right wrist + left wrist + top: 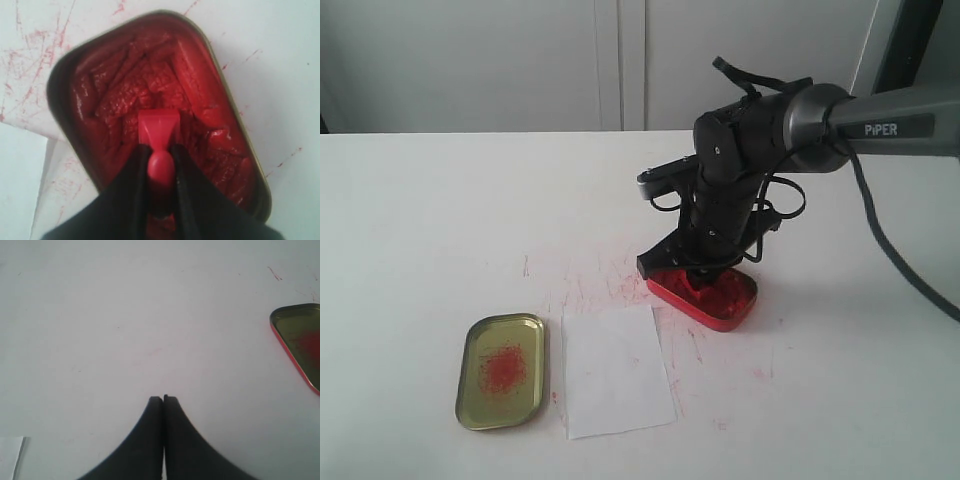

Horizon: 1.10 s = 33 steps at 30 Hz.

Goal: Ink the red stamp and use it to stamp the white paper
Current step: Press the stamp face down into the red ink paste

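Red plastic, small and stubby-handled, the red stamp [159,131] sits in the middle of the red oval tin of ink paste [62,100], its flat square base down against the churned, glossy paste. The right gripper [160,150] pinches it by the handle, one black finger on each side and the rounded knob showing between them. In the exterior view this gripper [695,268] points steeply down into the tin [705,312], and the dark wrist hides most of the stamp there. The small white rectangular sheet of paper [617,370] lies flat on the table at about 7 o'clock from the tin, its upper right corner just beside the tin's left side; whether the two touch cannot be told. At 9 o'clock from the paper, close by but apart from it, lies the gold oval tin lid [485,340], open side up, with a red smudge in its middle. The white tabletop [420,220] carries fine red smears and scratches, thickest at 12 o'clock from the paper and around the tin. The left gripper [163,399] shows only in its own wrist view, its two black fingers pressed together with nothing between them, over bare table, with an edge of the gold lid [300,340] off to one side.
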{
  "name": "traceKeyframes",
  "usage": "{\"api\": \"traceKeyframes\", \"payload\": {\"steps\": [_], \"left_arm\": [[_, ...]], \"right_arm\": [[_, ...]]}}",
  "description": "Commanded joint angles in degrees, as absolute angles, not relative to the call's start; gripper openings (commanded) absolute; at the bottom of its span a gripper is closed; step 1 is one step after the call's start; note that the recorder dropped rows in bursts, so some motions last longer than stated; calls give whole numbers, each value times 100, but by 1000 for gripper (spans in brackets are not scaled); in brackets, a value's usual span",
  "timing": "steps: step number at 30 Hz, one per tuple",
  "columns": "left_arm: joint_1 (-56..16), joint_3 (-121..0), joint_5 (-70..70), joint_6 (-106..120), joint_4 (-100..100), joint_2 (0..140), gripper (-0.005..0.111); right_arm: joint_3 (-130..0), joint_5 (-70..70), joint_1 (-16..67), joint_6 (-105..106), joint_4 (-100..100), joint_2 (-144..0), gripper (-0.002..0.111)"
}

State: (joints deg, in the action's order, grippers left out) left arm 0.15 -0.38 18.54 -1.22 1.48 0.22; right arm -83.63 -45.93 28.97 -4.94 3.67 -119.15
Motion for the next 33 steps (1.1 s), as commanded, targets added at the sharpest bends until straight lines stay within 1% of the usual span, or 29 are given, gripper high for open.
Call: {"api": "traceKeyframes", "payload": {"steps": [1, 9, 21, 33], "left_arm": [[0, 0, 1903, -128, 140, 0, 0], [0, 0, 1903, -128, 140, 0, 0], [0, 0, 1903, -128, 140, 0, 0], [0, 0, 1903, -128, 140, 0, 0]], "right_arm": [[-8335, -4627, 2864, -468, 404, -12179, 0], [-8335, -4929, 2864, -468, 404, -12523, 0], [-8335, -4891, 2864, -468, 404, -12645, 0], [-8335, -4701, 2864, -468, 404, -12057, 0]]}}
